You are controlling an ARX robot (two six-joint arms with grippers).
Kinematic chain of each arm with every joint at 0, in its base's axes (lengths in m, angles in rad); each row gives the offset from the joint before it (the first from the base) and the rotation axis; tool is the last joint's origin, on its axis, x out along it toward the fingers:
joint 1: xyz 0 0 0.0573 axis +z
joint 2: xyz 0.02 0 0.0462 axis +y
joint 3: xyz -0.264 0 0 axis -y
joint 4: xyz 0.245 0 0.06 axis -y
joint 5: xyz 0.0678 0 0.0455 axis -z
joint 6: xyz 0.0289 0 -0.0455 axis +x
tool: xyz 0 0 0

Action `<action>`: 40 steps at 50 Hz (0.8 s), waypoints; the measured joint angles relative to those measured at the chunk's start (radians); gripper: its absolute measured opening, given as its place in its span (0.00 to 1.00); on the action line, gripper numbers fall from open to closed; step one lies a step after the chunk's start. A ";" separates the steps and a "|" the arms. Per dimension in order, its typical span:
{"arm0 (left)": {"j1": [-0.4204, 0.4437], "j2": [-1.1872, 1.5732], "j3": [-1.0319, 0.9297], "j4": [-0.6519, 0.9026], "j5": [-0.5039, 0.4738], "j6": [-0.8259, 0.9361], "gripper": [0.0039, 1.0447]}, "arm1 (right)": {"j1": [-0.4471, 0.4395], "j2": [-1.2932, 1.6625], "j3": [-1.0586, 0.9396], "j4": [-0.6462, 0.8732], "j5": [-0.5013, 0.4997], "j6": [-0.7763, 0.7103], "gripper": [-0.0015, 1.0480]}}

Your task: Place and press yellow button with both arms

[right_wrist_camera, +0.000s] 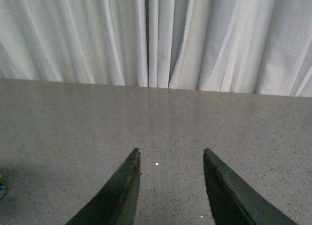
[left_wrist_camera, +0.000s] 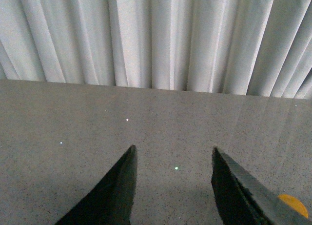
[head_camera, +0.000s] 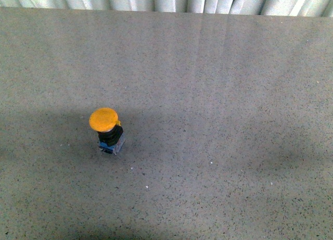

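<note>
The yellow button [head_camera: 105, 126] stands on the grey speckled table [head_camera: 218, 94], left of centre in the front view, tilted a little, orange-yellow cap on a black body with a blue and clear base. Neither arm shows in the front view. In the left wrist view my left gripper [left_wrist_camera: 174, 149] is open and empty over bare table, and a sliver of the yellow cap [left_wrist_camera: 293, 205] peeks out beside one finger. In the right wrist view my right gripper [right_wrist_camera: 171, 151] is open and empty over bare table; a blue bit at that picture's edge is too small to name.
A white pleated curtain [head_camera: 166, 0] hangs behind the table's far edge and also shows in the left wrist view [left_wrist_camera: 156, 39] and the right wrist view [right_wrist_camera: 156, 37]. Soft shadows lie across the table near the button.
</note>
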 joint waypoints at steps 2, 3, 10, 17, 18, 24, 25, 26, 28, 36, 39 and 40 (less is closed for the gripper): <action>0.000 0.000 0.000 0.000 0.000 0.000 0.55 | 0.000 0.000 0.000 0.000 0.000 0.000 0.46; 0.000 0.000 0.000 0.000 0.000 0.000 0.60 | 0.000 0.000 0.000 0.000 0.000 0.000 0.51; 0.000 0.000 0.000 0.000 0.000 0.000 0.89 | 0.000 0.000 0.000 0.000 0.000 0.000 0.80; 0.000 0.000 0.000 0.000 0.000 0.002 0.91 | 0.000 0.000 0.000 0.000 0.000 0.001 0.91; 0.000 0.000 0.000 0.000 0.000 0.003 0.91 | 0.000 0.000 0.000 0.000 0.000 0.001 0.91; 0.000 0.000 0.000 0.000 0.000 0.002 0.91 | 0.000 0.000 0.000 0.000 0.000 0.001 0.91; 0.000 0.000 0.000 0.000 0.000 0.002 0.91 | 0.000 0.000 0.000 0.000 0.000 0.001 0.91; 0.000 0.000 0.000 0.000 0.000 0.002 0.91 | 0.000 0.000 0.000 0.000 0.000 0.001 0.91; 0.000 0.000 0.000 0.000 0.000 0.002 0.91 | 0.000 0.000 0.000 0.000 0.000 0.001 0.91; 0.000 0.000 0.000 0.000 0.000 0.002 0.91 | 0.000 0.000 0.000 0.000 0.000 0.001 0.91; 0.000 0.000 0.000 0.000 0.000 0.002 0.91 | 0.000 0.000 0.000 0.000 0.000 0.001 0.91; 0.000 0.000 0.000 0.000 0.000 0.002 0.91 | 0.000 0.000 0.000 0.000 0.000 0.001 0.91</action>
